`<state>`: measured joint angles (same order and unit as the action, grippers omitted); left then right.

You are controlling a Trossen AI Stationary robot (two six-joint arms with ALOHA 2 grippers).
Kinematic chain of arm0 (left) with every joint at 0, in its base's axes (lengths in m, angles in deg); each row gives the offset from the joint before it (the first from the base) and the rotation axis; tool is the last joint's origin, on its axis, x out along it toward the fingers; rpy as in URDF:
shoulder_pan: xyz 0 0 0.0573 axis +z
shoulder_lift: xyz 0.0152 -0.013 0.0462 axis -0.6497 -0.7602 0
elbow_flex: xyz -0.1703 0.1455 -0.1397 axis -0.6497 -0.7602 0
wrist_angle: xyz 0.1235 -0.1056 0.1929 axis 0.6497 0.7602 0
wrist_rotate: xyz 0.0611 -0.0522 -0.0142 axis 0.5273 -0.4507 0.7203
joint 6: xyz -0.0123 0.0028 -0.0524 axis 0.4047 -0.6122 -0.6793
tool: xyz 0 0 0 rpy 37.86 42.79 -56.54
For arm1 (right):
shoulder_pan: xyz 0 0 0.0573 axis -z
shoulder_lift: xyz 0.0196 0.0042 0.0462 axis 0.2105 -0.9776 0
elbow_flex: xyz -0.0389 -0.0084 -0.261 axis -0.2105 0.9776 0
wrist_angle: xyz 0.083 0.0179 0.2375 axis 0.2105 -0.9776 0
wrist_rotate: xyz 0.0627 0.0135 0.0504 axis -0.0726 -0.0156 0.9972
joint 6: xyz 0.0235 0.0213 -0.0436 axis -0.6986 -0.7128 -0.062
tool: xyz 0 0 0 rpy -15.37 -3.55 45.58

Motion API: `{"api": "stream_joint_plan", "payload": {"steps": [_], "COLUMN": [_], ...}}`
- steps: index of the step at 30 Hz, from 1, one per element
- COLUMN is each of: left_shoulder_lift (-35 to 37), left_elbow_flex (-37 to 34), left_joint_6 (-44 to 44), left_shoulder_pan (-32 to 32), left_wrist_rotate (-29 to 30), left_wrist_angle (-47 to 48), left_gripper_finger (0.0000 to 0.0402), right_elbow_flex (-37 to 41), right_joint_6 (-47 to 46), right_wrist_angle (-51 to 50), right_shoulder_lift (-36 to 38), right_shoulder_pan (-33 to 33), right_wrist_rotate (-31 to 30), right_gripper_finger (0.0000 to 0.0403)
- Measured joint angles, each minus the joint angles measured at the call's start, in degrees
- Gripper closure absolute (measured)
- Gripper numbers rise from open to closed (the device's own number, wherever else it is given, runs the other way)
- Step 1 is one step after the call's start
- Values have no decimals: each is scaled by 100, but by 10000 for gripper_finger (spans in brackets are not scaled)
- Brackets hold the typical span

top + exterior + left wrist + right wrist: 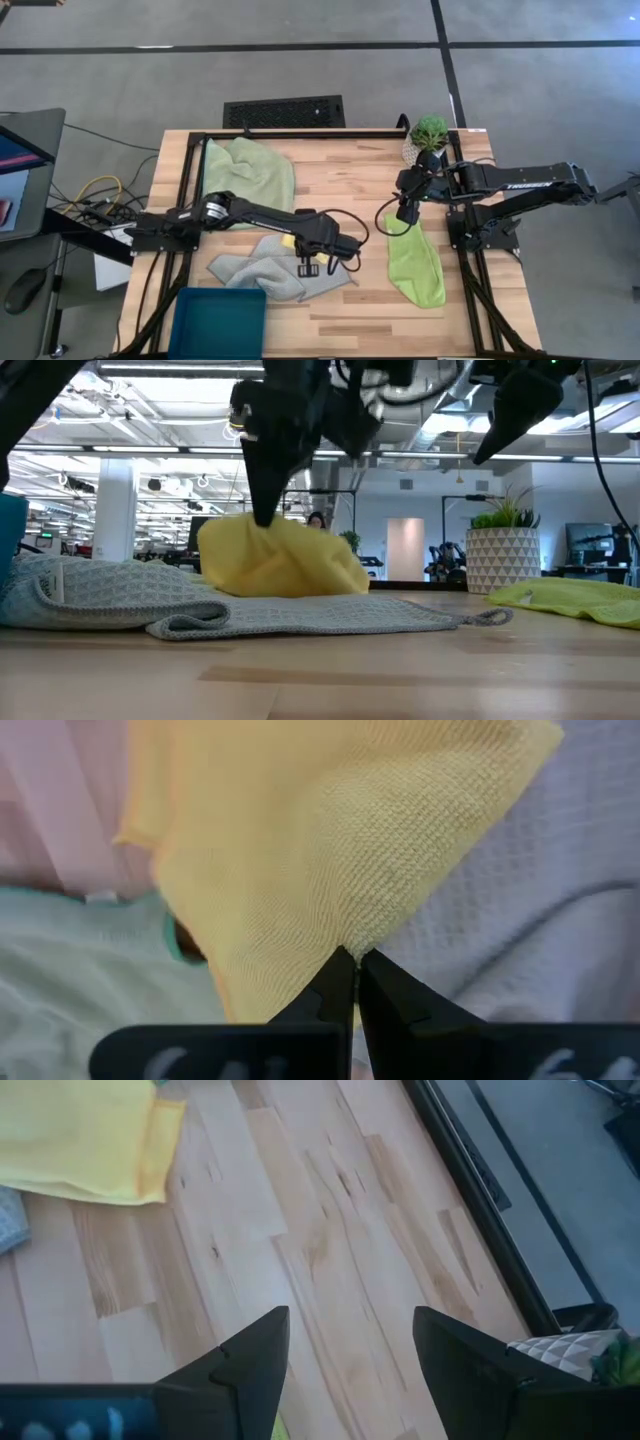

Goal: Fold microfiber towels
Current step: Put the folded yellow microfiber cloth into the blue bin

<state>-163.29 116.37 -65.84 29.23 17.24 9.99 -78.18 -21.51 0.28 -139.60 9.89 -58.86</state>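
The yellow towel (290,560) is bunched in a mound near the table's middle, on top of the pale grey-green towel (258,272), which lies crumpled and spread out flat. My left gripper (312,262) stands over it, pointing down, shut on the yellow cloth. The sage green towel (248,168) lies loosely at the far left. The lime green towel (416,262) lies in a long folded strip at the right. My right gripper (403,218) hangs open above the strip's far end, holding nothing. My left gripper pinches a gathered bit of the yellow towel (345,935) between its two shut fingers, coming from above and pointing down. The cloth fans out below the fingertips. In the low view its lower part (300,588) rests on the grey-green towel.
A teal bin (218,318) stands at the near left corner, close to the grey-green towel. A potted plant (428,135) stands at the far right, beside my right arm. Bare wood (350,190) lies between the towels in the middle.
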Motion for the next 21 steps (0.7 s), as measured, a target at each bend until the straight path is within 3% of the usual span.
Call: {"api": "stream_joint_plan", "payload": {"steps": [8,15,21], "left_shoulder_lift": [585,661,704], "left_elbow_flex": [0,0,0], "left_joint_6": [-1179,-1761,-2397], "left_shoulder_pan": [-365,-818,-1132], "left_wrist_rotate": [-78,-78,532], "left_wrist_angle": [0,-4,-3], "left_gripper_finger": [401,401,401], "right_elbow_flex": [22,22,23], "right_joint_6": [2,2,5], "right_wrist_angle": [-17,-17,-19], "right_shoulder_lift": [0,0,0], "right_shoulder_pan": [0,0,0], "right_wrist_rotate": [3,3,5], "right_gripper_finger": [165,165,165]}}
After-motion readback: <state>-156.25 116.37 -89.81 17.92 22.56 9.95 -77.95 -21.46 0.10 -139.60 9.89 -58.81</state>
